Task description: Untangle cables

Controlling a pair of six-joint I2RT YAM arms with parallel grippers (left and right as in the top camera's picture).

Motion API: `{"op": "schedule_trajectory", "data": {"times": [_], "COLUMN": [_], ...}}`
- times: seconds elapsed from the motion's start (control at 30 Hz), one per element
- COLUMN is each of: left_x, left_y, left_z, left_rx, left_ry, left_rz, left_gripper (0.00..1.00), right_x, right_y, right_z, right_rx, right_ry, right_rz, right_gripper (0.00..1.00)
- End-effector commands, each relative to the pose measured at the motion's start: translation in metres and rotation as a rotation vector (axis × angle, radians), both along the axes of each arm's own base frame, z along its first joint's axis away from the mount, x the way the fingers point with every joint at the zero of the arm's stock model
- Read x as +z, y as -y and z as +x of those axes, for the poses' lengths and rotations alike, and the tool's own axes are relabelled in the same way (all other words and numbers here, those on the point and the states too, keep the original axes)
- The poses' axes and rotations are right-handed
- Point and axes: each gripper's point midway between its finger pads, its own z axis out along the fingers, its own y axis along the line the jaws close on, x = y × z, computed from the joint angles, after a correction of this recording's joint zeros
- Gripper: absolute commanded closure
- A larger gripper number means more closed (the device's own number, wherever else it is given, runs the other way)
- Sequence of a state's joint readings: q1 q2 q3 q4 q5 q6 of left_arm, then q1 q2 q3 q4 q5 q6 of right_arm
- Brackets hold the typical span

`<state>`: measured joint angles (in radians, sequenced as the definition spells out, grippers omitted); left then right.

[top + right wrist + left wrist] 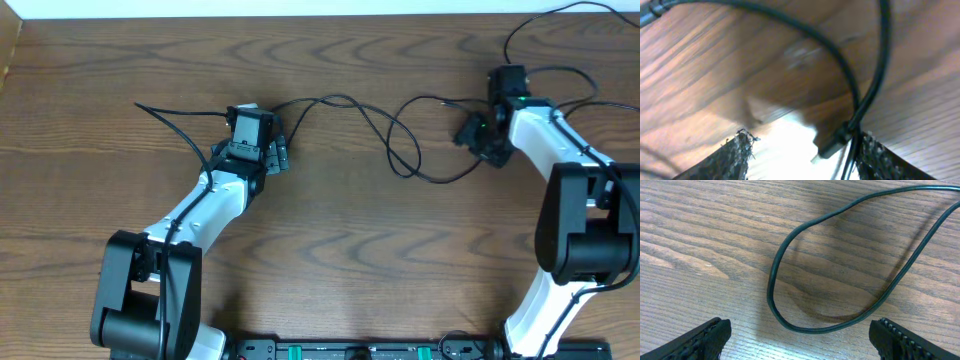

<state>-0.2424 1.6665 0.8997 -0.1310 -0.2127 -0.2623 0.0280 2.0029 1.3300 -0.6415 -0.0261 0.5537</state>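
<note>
A thin black cable (352, 99) lies across the far half of the wooden table, from a loop at my left gripper and in loose loops toward my right gripper. My left gripper (278, 155) is open and low over the table; in its wrist view (801, 327) a loop of the cable (771, 280) lies flat just ahead of the jaws. My right gripper (472, 132) is open in its wrist view (805, 140); cable strands (835, 50) cross there and a small plug (832, 145) sits against the right finger. No white cable shows.
Thicker black leads (540, 20) from the right arm curl at the far right edge. The white wall edge (300, 8) borders the table's far side. Both arm bases stand at the near edge.
</note>
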Motion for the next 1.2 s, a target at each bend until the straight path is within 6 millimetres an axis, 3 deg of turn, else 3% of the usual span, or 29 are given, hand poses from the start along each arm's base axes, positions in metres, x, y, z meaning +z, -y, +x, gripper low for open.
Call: {"op": "schedule_trajectory", "data": {"times": [0.0,0.2,0.33,0.5,0.67,0.93,1.17], "left_x": [0.000,0.000,0.000,0.000,0.000,0.000,0.000], "left_y": [-0.004,-0.004,-0.004,-0.004,-0.004,-0.004,-0.004], "left_z": [0.000,0.000,0.000,0.000,0.000,0.000,0.000], "left_rx": [0.017,0.017,0.017,0.017,0.017,0.017,0.017], "left_ry": [0.001,0.001,0.001,0.004,0.004,0.003,0.003], "left_rz": [0.011,0.011,0.011,0.010,0.010,0.010,0.010], "left_gripper": [0.07,0.07,0.07,0.07,0.07,0.07,0.07], "right_x": [0.037,0.057,0.064,0.072,0.077,0.080,0.058], "right_y": [-0.019,-0.023,-0.032,-0.078,-0.108,-0.136,-0.153], "right_z": [0.007,0.003,0.003,0.014,0.018,0.031,0.033], "right_rx": [0.114,0.070,0.076,0.379,0.539,0.649,0.750], "right_ry": [0.097,0.130,0.149,0.230,0.295,0.381,0.380], "right_rz": [-0.081,-0.174,-0.139,-0.003,-0.002,-0.033,-0.046], "right_gripper": [0.28,0.12,0.01,0.01,0.01,0.01,0.01]}}
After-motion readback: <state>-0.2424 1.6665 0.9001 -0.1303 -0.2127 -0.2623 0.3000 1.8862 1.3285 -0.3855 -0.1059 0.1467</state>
